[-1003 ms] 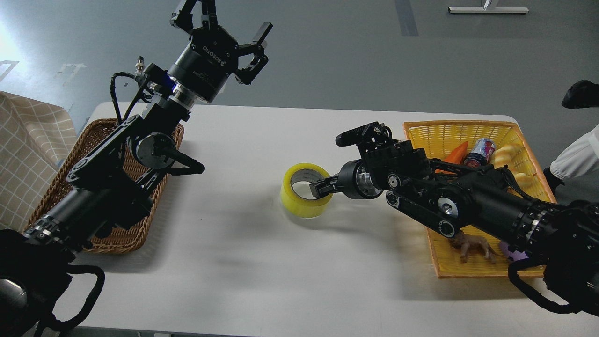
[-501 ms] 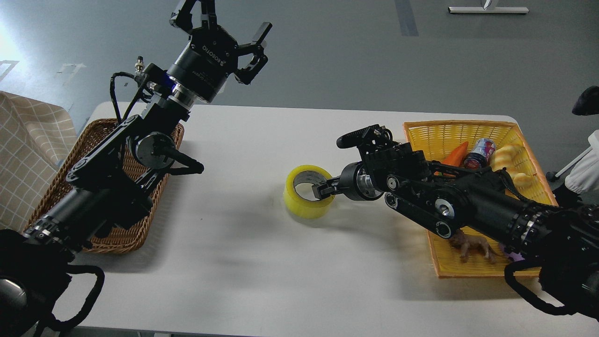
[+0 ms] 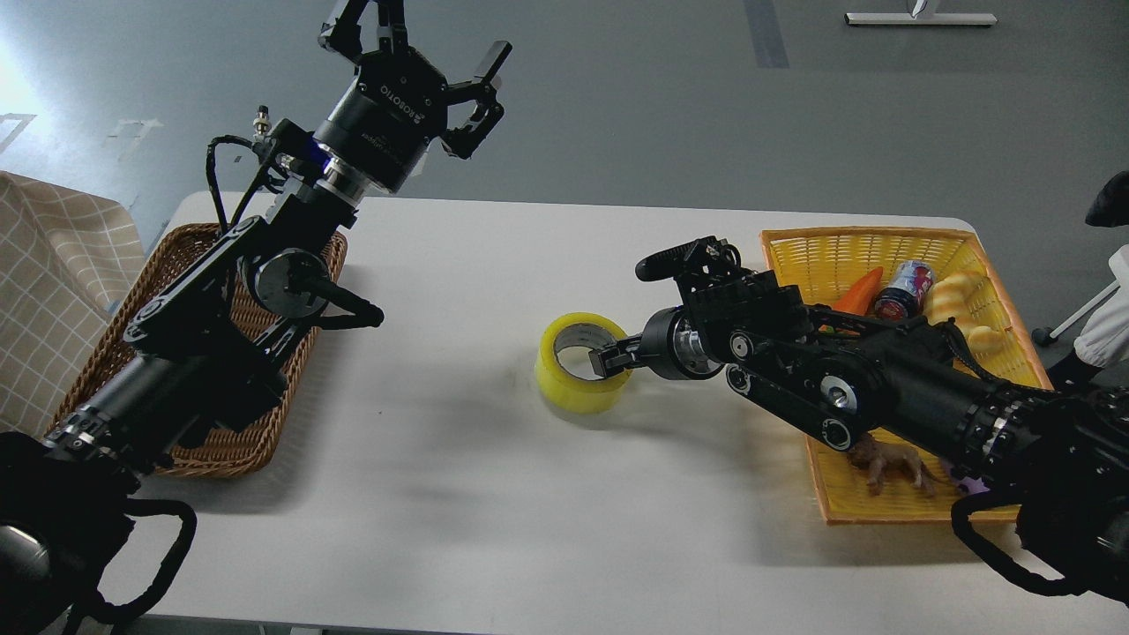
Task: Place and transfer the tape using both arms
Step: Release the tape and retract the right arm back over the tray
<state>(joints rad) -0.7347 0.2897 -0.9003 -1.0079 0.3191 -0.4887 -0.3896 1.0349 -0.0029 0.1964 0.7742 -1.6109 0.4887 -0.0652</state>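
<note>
The tape (image 3: 571, 384), a yellow translucent roll with a grey-white core, is near the middle of the white table (image 3: 494, 265), its hole facing up. My right gripper (image 3: 609, 360) reaches in from the right and is shut on the roll's right wall, with one finger inside the ring. I cannot tell whether the roll rests on the table or hangs just above it. My left gripper (image 3: 423, 40) is open and empty, raised high above the table's far left edge, well away from the tape.
A brown wicker basket (image 3: 220, 445) sits at the table's left under my left arm. A yellow basket (image 3: 829, 251) at the right holds a carrot (image 3: 860, 289), a can (image 3: 904, 287), bread toys and a brown animal toy (image 3: 891, 463). A checked cloth (image 3: 53, 291) lies at the far left.
The tape and my right gripper shifted slightly to the right, then held still. My left arm has not moved. A person at the right edge moved away.
</note>
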